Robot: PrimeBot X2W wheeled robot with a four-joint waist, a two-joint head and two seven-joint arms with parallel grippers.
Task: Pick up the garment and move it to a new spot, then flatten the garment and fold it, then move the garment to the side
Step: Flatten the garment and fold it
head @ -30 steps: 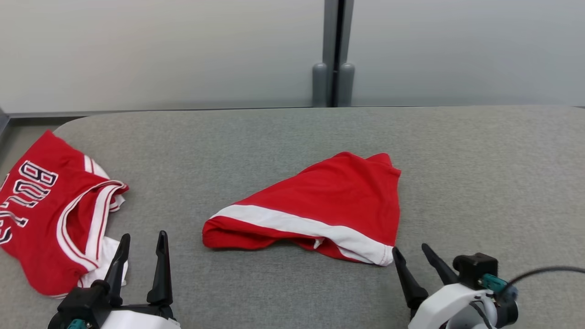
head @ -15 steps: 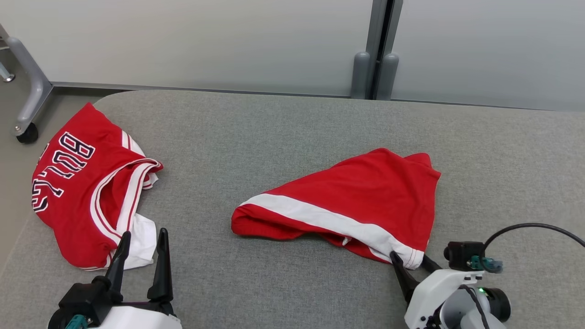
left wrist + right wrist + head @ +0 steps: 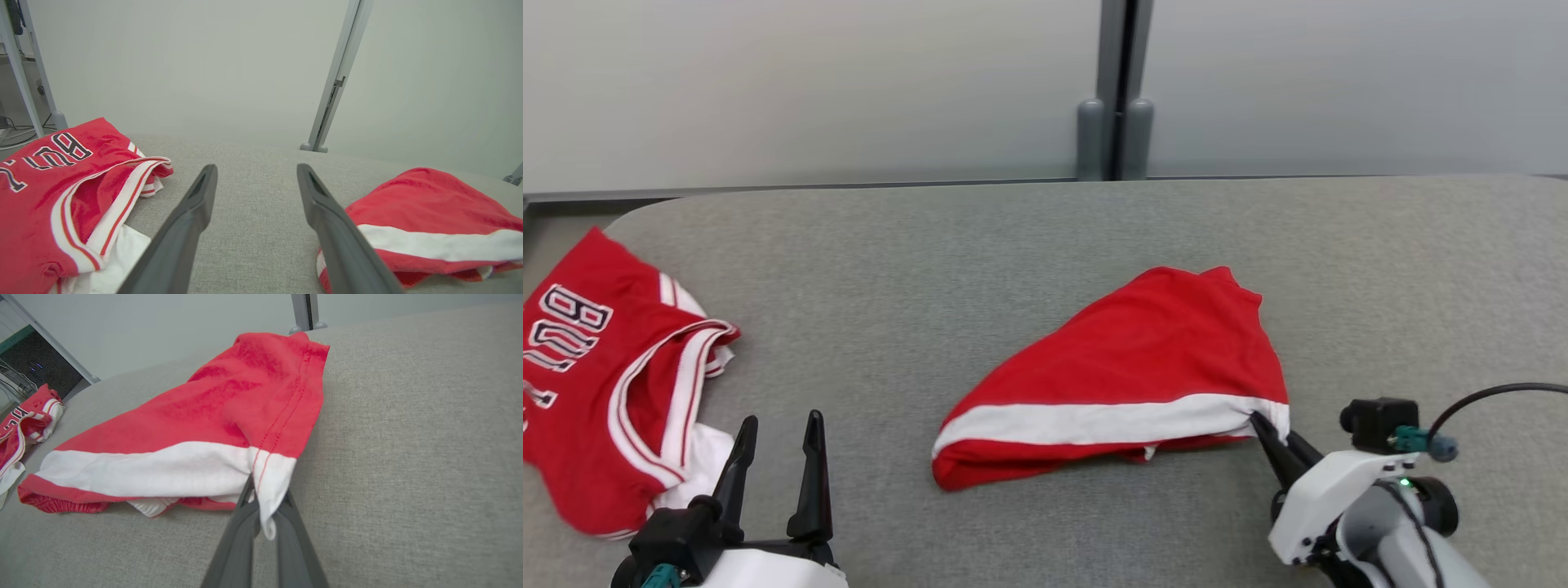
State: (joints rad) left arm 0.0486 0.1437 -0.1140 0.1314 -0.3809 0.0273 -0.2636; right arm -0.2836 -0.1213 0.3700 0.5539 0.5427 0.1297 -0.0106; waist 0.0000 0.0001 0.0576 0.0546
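From the right wrist, a plain close-up: right gripper (image 3: 265, 494) pinched nearly shut on the white-banded corner of the red garment (image 3: 229, 408), a flap of white cloth hanging between the dark fingers (image 3: 237, 543), a stitched seam running up from the grip. From the head, merely fingertips buried at that same right-hand corner, but the whole layout given: garment mid-table on the grey padded surface (image 3: 1013, 237), well apart from a lettered red jersey (image 3: 596, 384) at the left edge. From the left wrist, left gripper (image 3: 256, 171) spread wide, holding nothing, bare table between its fingers, jersey to one side and garment to the other. Long axis along the white band, running left to right across the table; narrower bunched end pointing away toward the grey post (image 3: 1112, 90). Gripped corner possibly lifted slightly off the surface; hard to tell.
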